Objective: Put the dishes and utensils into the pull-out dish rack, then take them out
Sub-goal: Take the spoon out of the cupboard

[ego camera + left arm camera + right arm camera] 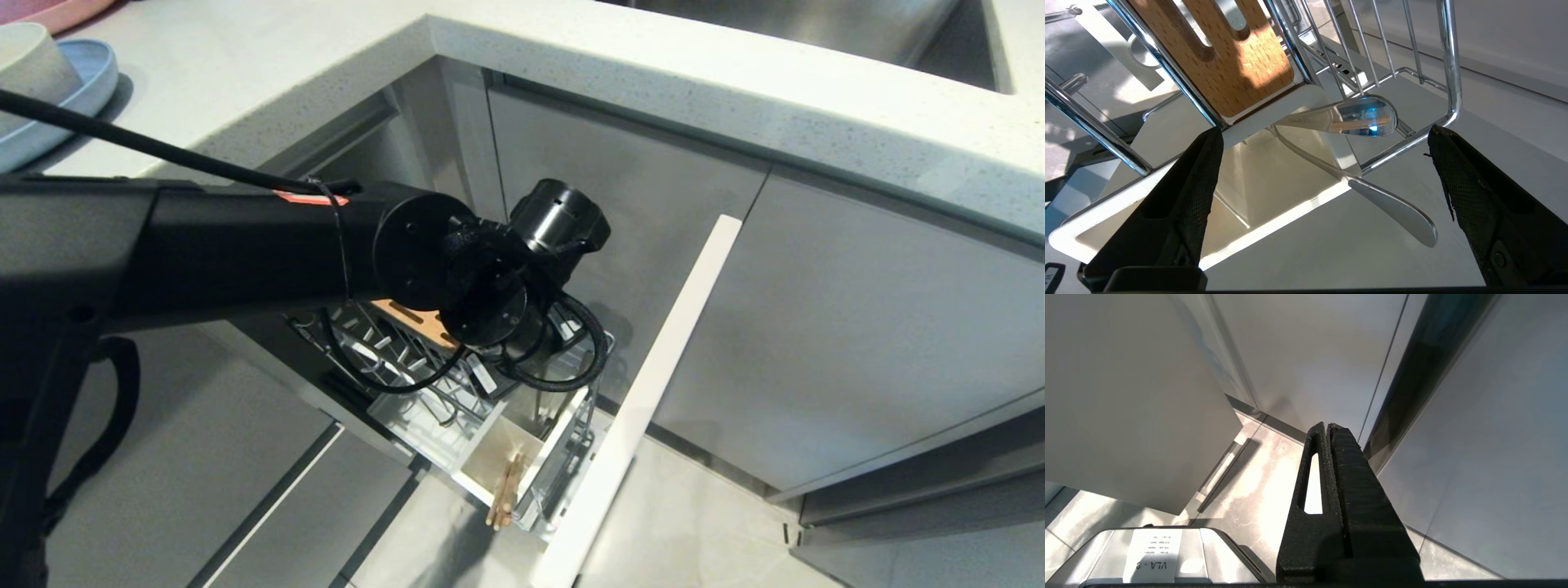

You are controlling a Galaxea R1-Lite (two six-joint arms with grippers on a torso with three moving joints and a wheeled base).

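The dish rack [457,384] stands pulled out below the desk [571,57], so the left arm reaches down into it. The left pincer [1323,134] is spread wide around two spoons [1363,118] leaning in the rack's white caddy [1274,179], chopsticks [506,490] alongside. Bowl [28,65] and plate [82,90] wait above. The right pincer [1329,428], pressed together, hangs idle.

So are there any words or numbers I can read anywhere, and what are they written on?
"VLA - 2": upside down on the white sticker stuck to the robot's grey base, right wrist view.
Smaller print above it on that sticker: too blurred to read.
Stamp on a spoon's handle in the white caddy, left wrist view: too faint to read.
Orange tag on the left arm: no letters readable.
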